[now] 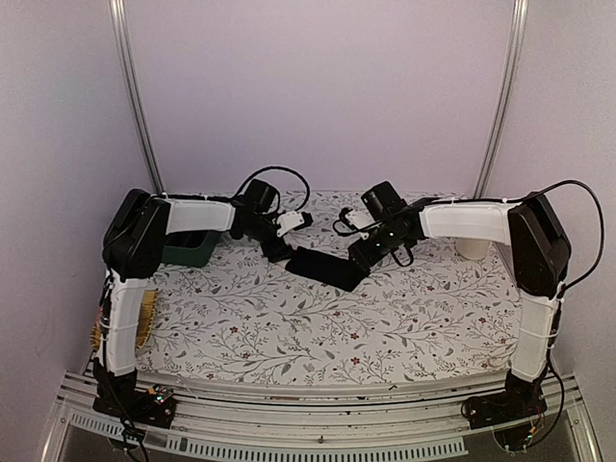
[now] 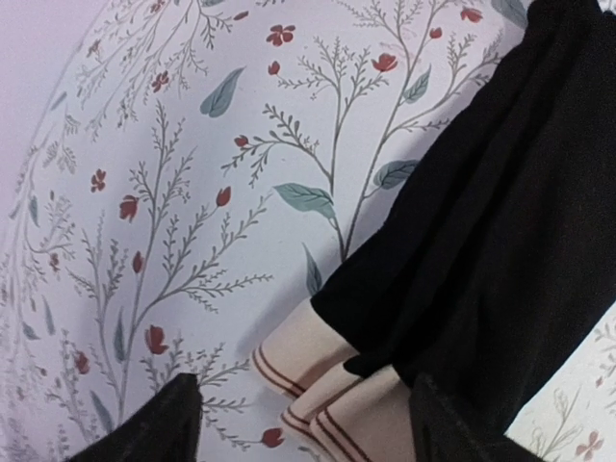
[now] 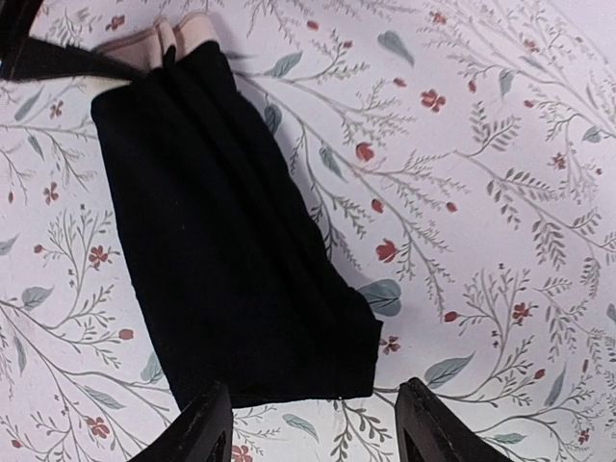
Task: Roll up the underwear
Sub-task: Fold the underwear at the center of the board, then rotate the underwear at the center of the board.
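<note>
The black underwear (image 1: 322, 267) is lying flat on the counter (image 1: 289, 327), near the middle. The left pincer (image 2: 303, 395) is hanging released over its cream band (image 2: 298, 351); the right pincer (image 3: 313, 409) is hanging released at the opposite end.

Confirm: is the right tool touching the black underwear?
Cannot tell. Right wrist view: the right tool hangs open at the end of the black underwear; neither contact nor gap shows.
</note>
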Action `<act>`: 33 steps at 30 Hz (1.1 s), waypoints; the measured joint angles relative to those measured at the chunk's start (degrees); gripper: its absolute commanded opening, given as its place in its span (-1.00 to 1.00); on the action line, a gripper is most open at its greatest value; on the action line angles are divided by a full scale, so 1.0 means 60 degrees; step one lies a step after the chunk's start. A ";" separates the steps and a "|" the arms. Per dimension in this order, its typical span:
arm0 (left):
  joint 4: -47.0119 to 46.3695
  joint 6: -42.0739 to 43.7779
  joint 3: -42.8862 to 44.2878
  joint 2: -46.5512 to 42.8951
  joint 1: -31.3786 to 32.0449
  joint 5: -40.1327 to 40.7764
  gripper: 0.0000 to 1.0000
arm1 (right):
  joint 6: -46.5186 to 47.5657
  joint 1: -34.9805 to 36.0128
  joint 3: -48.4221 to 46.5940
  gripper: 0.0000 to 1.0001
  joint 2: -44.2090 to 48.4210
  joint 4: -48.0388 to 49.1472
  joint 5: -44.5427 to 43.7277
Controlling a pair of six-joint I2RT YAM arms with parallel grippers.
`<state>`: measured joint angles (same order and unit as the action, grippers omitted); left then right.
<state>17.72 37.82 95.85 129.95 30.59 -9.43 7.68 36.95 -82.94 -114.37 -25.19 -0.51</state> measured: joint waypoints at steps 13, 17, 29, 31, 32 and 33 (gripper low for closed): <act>0.0004 -0.0710 -0.0390 -0.2331 -0.0382 0.0149 0.97 | 0.0178 -0.0681 0.0007 0.43 0.0237 0.0419 -0.1013; -0.0015 -0.0933 -0.1654 -0.3734 -0.0576 -0.0084 0.97 | 0.0321 -0.0896 -0.0058 0.44 -0.0452 0.0463 -0.1155; -0.0561 -0.1384 -0.5071 -0.5606 -0.0929 -0.0637 0.97 | 0.0772 -0.0586 0.0120 0.41 -0.1049 0.0506 -0.1035; -0.0663 -0.1443 -0.5206 -0.5621 -0.0965 -0.0634 0.97 | 0.0962 -0.0226 0.0273 0.41 -0.0954 0.0597 -0.1031; -0.0710 -0.1475 -0.5238 -0.5617 -0.1013 -0.0630 0.97 | 0.1071 0.0018 0.0317 0.40 -0.0929 0.0627 -0.1016; -0.0769 -0.1504 -0.5242 -0.5617 -0.1049 -0.0627 0.97 | 0.1155 0.0280 0.0335 0.39 -0.0914 0.0645 -0.0994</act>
<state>13.10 28.80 64.40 96.25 24.29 -13.19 14.61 38.63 -80.93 -119.85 -21.32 -6.48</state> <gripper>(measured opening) 0.986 0.707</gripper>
